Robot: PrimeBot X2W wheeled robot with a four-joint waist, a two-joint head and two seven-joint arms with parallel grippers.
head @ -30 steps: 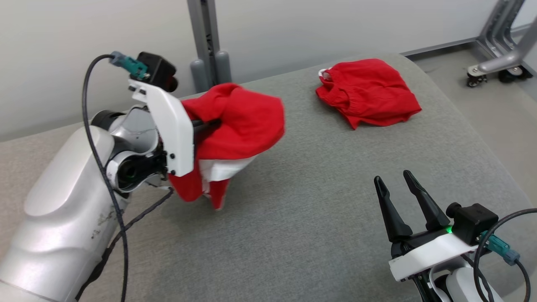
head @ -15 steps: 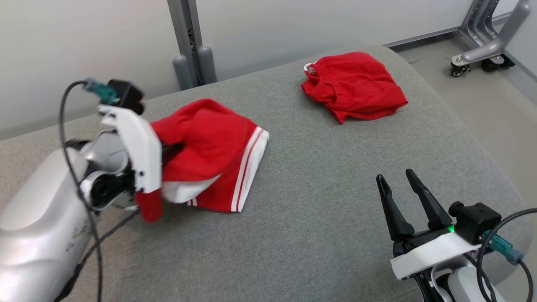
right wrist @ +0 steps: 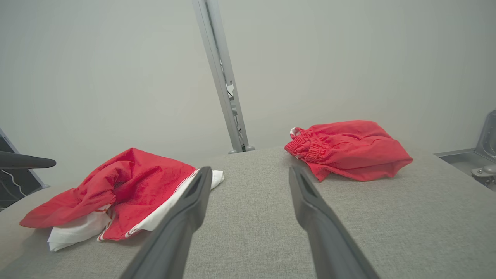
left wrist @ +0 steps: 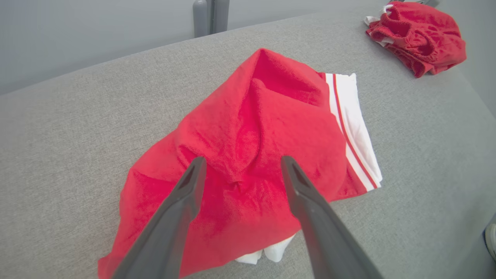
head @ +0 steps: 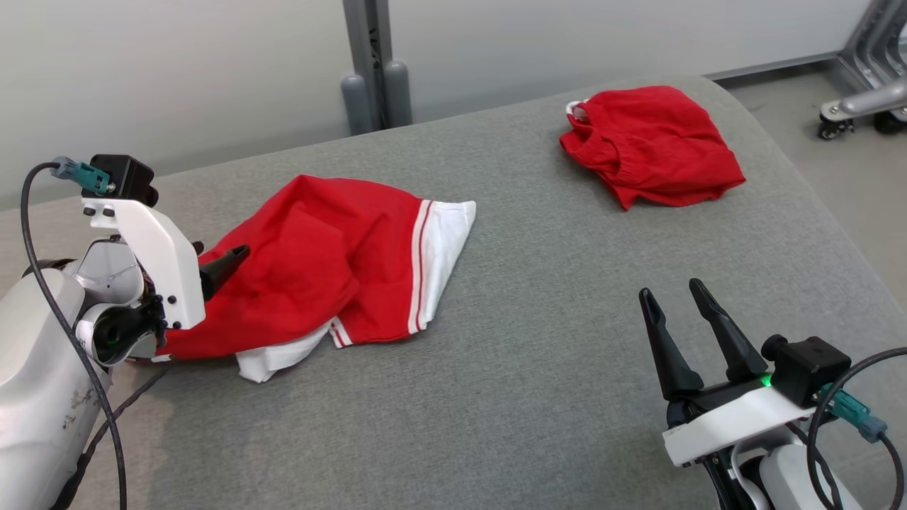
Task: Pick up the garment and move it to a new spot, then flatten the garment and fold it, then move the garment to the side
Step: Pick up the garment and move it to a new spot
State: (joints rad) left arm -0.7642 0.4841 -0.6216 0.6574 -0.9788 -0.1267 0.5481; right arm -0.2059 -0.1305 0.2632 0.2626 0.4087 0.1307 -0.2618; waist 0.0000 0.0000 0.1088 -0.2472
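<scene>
Grey cushion (head: 538,397) bare between garment (head: 319,276) and right tool (head: 669,287); far edge (head: 496,115) rounded.

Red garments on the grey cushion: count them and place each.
2. The red-and-white garment lies crumpled at the left; the plain red garment sits at the far right. Nothing appears hidden.

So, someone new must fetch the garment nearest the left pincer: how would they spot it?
On the grey pad, look to its left half, just ahead of the open left pincer. The garment lies rumpled there. Unlike the plain red bundle at the far right corner, it has a white band with red stripes.
</scene>
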